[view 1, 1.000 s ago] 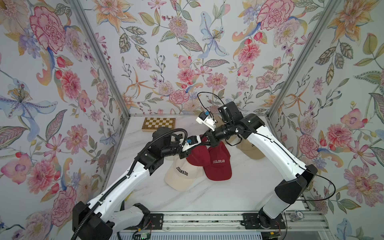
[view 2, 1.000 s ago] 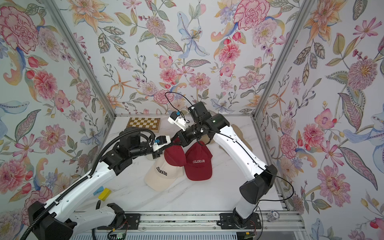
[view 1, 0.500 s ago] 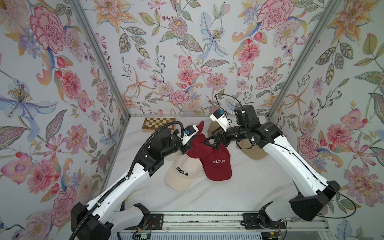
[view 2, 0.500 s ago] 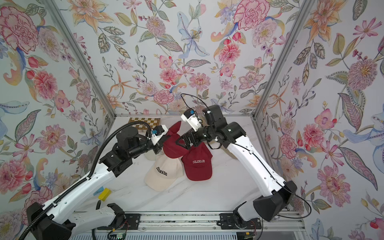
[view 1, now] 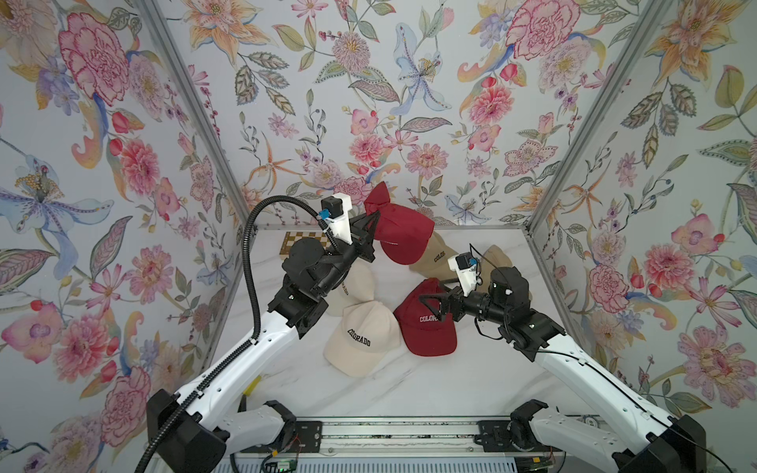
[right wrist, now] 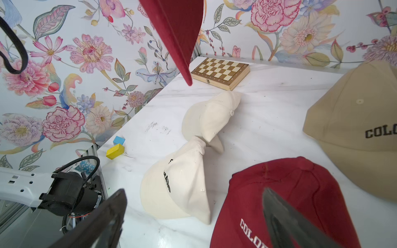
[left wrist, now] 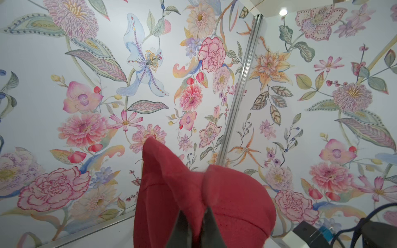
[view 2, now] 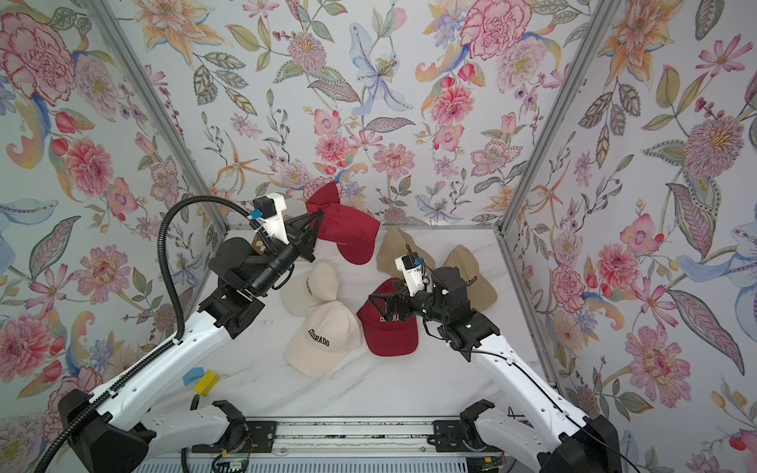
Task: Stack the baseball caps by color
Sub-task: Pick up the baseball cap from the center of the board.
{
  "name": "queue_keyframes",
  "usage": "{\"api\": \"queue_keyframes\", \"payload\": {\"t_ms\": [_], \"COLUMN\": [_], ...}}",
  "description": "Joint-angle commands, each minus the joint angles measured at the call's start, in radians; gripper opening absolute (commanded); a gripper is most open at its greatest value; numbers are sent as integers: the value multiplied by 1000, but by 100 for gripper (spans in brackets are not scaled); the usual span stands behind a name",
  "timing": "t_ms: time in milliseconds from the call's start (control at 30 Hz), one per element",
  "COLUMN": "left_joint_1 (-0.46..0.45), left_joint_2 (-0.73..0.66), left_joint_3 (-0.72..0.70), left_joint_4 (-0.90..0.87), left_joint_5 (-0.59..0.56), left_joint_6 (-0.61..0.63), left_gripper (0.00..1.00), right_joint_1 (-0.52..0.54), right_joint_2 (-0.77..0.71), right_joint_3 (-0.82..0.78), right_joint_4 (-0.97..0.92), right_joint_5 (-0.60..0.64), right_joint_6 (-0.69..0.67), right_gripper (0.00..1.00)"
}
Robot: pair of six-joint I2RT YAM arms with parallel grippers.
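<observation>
- The left gripper (view 1: pixel 370 221) was pressed together on a dark red cap (view 1: pixel 403 237), pinching a fold of its cloth; the cap hung in the air over the far part of the table (view 1: pixel 409 381), its brim drooping toward the tan caps.
- The right gripper (view 1: pixel 430 307) stood spread wide and held nothing; it hovered over the crown of a second red cap (view 1: pixel 430 340) that lay near the middle of the table, brim toward the near edge.
- Two cream caps lay left of that red one, the nearer cream cap (view 1: pixel 364 340) touching it and the farther cream cap (view 1: pixel 356 282) just behind; two tan caps (view 2: pixel 471 278) sat at the far right, apart from each other; a chessboard (right wrist: pixel 221 72) rested in the far left corner.
- The step in hand appeared to be the red pile: one red cap carried, one waiting as the base.
- The next move probably called for the right gripper to rise to the hanging cap and close on its brim while the left still held it up, the cap then to go down over the lying one, crown over crown and brims the same way; soft cloth pinched by a fold could land crumpled or askew.
</observation>
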Motion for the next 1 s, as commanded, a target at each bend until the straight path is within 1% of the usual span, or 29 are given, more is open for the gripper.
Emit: {"api": "queue_keyframes", "payload": {"t_ms": [0,133,233,367,467,500,567,633,800,900,933,967], "left_joint_1": [-4,-5,-5,-6,-5,-5,-5,-5,-7,-5,-5,-5], "left_joint_2": [16,38,48,67,78,81,87,91,103,110,112,114], "left_joint_3": [15,13,6,1,-5,-8,-12,-17,-41,-52,-55,-57], "left_joint_4": [119,140,158,181,196,202,213,221,237,247,251,249], "left_joint_5": [8,38,49,78,93,98,109,120,139,153,157,159], "left_joint_6": [-169,-227,-262,-296,-318,-325,-336,-344,-363,-371,-373,-371], "left_gripper": [0,0,0,0,0,0,0,0,0,0,0,0], "right_joint_1": [-2,5,11,11,11,11,9,9,2,-3,-5,-6], "right_joint_2": [-4,34,69,125,167,181,202,216,218,207,200,193], "right_joint_3": [-36,-66,-62,-38,-13,-4,9,21,29,27,28,29], "right_joint_4": [292,439,502,571,613,625,642,655,659,653,643,633], "right_joint_5": [-3,1,40,52,41,37,30,22,18,13,12,6], "right_joint_6": [5,-29,-57,-71,-65,-60,-53,-47,-50,-53,-56,-57], "right_gripper": [99,99,99,99,95,92,85,74,51,13,3,0]}}
